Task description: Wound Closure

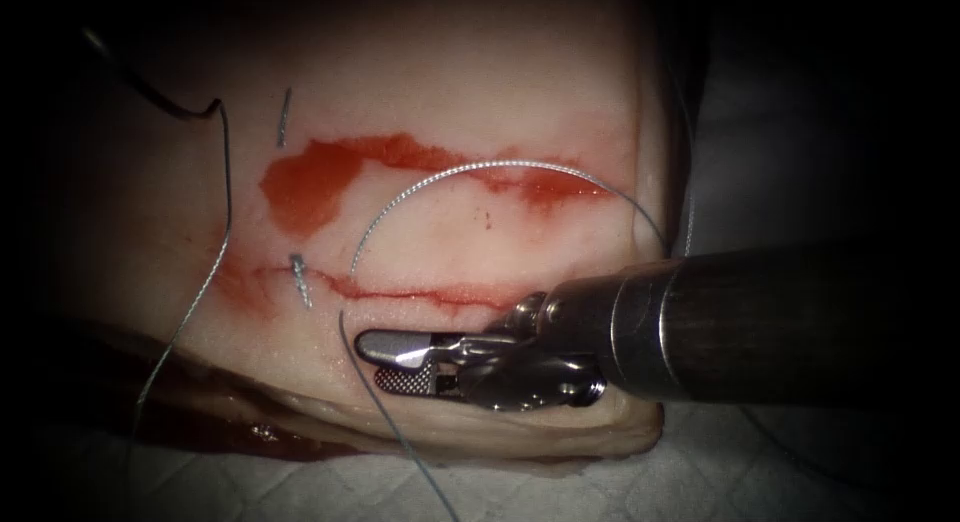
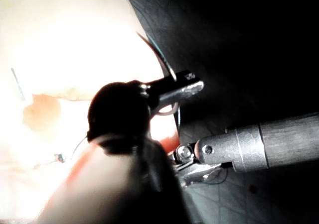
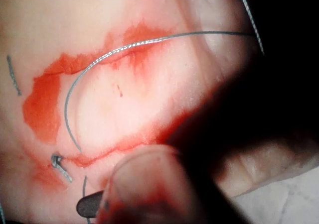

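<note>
Below the cuts [image 1: 420, 294], on the tissue [image 1: 450, 92], your right tool [image 1: 385, 364] points left with jaws slightly parted, gripping nothing. Thread [image 1: 470, 174] arcs over the red fluid [image 1: 305, 182] above it and runs down just beyond the tips. Needle by the left tool's jaws. Left tool [image 2: 192, 88]: cannot tell its grip

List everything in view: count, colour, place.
tissue: 1, pale pink, centre
cuts: 2, red, across mid-tissue
red fluid: 1 patch, red, along the upper cut
thread: grey, arcing above the lower cut
cut ends of thread: 2, grey, left part of the tissue
curved needle: 1, dark, by the left hand, whether held unclear
pad: 1, white, under the tissue
right hand: 1, silver, below the cuts, open, holding nothing
left hand: 1, silver, off the tissue's edge
</note>
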